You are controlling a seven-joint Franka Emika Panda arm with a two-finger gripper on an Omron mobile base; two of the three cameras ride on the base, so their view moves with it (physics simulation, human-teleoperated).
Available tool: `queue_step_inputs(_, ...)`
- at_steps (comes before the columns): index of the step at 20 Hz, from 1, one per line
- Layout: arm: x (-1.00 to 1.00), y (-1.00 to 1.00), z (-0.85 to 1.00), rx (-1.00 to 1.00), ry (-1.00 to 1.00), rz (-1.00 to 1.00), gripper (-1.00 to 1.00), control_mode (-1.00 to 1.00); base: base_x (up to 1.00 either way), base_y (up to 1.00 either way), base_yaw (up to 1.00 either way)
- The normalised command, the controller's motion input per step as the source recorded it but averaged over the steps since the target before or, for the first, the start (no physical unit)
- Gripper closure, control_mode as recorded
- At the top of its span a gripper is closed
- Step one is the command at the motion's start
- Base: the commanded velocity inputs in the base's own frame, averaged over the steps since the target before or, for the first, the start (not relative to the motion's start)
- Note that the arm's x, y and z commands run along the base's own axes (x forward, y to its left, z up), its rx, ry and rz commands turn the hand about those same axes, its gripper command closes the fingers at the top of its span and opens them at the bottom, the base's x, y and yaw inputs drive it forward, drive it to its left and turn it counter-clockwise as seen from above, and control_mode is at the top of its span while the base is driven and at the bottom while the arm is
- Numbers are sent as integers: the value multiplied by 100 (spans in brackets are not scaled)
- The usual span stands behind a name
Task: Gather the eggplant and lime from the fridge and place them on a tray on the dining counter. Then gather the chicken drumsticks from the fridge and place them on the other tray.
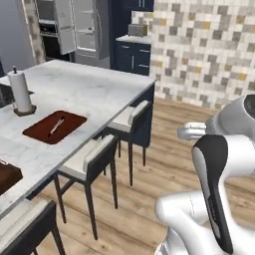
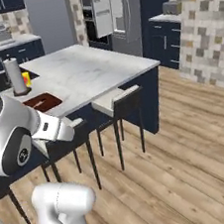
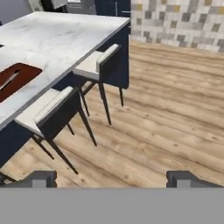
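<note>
My gripper (image 3: 111,180) hangs open over the wooden floor beside the dining counter (image 1: 84,89), with nothing between its fingertips (image 3: 40,178). A red-brown tray (image 1: 54,127) lies on the counter with a thin pale thing on it, and it also appears at the left edge of the hand view (image 3: 13,78). A darker brown tray (image 1: 7,177) sits at the counter's near left end. The fridge (image 1: 82,27) stands at the far end of the room with a door swung open (image 2: 101,9). The eggplant, lime and chicken drumsticks are out of view.
Three stools (image 1: 92,159) (image 1: 132,118) stand along the counter's side between me and the trays. A paper towel roll (image 1: 21,92) is upright on the counter. Dark blue cabinets (image 1: 133,56) and a tiled wall (image 1: 204,50) bound the right. Wooden floor (image 2: 187,139) lies open toward the fridge.
</note>
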Motion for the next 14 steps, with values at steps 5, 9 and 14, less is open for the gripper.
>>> queue_step_inputs(5, 0, 0, 0, 0, 0, 0, -100, 100, 12, -33, -65)
queue_step_inputs(9, 0, 0, 0, 0, 0, 0, -100, 100, 28, -8, -64)
queue_step_inputs(14, 0, 0, 0, 0, 0, 0, -100, 100, 54, -1, -54)
